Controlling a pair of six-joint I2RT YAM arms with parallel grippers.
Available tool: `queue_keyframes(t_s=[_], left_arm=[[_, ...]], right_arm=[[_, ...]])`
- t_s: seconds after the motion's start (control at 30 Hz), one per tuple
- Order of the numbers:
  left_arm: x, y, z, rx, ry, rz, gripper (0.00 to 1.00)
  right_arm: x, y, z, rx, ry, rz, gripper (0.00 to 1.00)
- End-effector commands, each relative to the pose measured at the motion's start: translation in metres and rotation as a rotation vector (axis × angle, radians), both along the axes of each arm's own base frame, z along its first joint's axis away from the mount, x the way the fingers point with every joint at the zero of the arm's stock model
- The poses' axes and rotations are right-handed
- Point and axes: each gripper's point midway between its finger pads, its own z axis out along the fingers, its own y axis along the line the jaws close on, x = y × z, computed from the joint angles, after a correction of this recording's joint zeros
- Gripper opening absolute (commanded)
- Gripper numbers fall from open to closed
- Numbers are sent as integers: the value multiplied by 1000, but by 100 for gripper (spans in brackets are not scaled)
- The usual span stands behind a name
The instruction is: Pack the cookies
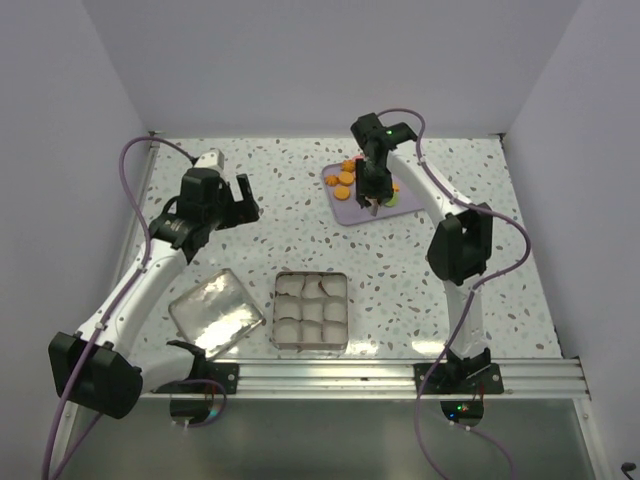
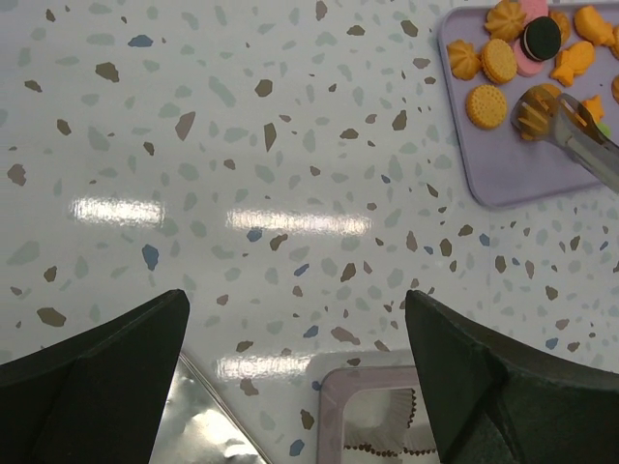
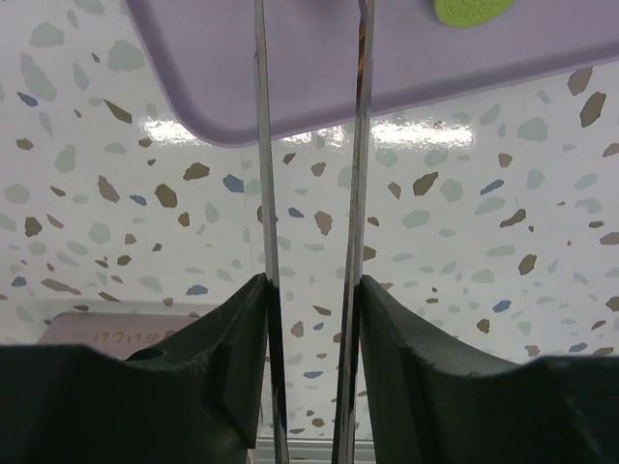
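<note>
The right jaws are clenched on thin metal tongs (image 3: 264,145), whose blades are held between them and reach forward over a lilac tray (image 3: 290,77). The cookies (image 2: 498,60) are spread on that tray, ahead of the right jaws. The tong tips are set at one ridged orange cookie (image 2: 534,114), though a pinch cannot be confirmed. The left jaws are spread wide, released, above the counter (image 2: 242,145), with the cookies far ahead to their right.

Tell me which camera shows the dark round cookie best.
Left wrist view: the dark brown-black round cookie shows clear and close on the lilac tray. Top view: too small to pick out. Right wrist view: out of frame.
</note>
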Motion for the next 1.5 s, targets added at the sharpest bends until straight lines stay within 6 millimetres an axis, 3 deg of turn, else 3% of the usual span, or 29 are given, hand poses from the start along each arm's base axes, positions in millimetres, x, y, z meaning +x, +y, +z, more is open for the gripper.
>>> queue_keyframes(t_s=[0.0, 0.13, 0.27, 0.5, 0.63, 0.7, 0.77, 0.83, 0.87, 0.9, 0.93, 0.97, 1.0, 1.17, 1.27, 1.47], left_arm=[[2, 6, 9, 7, -36, -3, 100], [3, 7, 8, 6, -34, -4, 100], [3, 6, 9, -3, -32, -5, 100], [5, 6, 17, -18, -55, 10, 100], [7, 7, 23, -26, -59, 29, 100], [8, 6, 25, -37, -60, 33, 100], [9, 4, 26, -49, -62, 33, 100], [10, 3, 30, -57, -69, 30, 100], [10, 3, 31, -60, -73, 30, 100], [11, 3, 34, -62, -75, 31, 100], [11, 3, 35, -61, -77, 31, 100], [11, 4, 36, -56, -77, 37, 100], [11, 5, 39, -54, -82, 40, 100], [7, 14, 47, -28, -102, 72, 100], [4, 18, 51, -24, -112, 86, 100], [-2, 20, 56, -27, -118, 92, 100]], right_arm=[[1, -1, 10, -18, -16, 14, 42], [-1, -3, 10, -23, -15, 13, 32], [-2, -5, 17, -25, -27, 13, 32], [-5, -6, 66, 20, -111, 23, 32], [-23, 0, 91, 75, -134, 45, 31], [-39, 7, 105, 114, -152, 77, 30], [-59, 21, 107, 148, -139, 135, 30], [-78, 35, 125, 208, -176, 199, 31], [-95, 45, 118, 212, -147, 244, 31], [-108, 48, 130, 246, -171, 267, 31], [-119, 53, 130, 265, -162, 294, 32], [-136, 59, 118, 263, -120, 328, 32], [-147, 59, 127, 294, -139, 341, 32], [-211, 87, 117, 393, -51, 476, 32], [-232, 98, 108, 403, -22, 517, 32], [-244, 117, 93, 410, 12, 529, 31]])
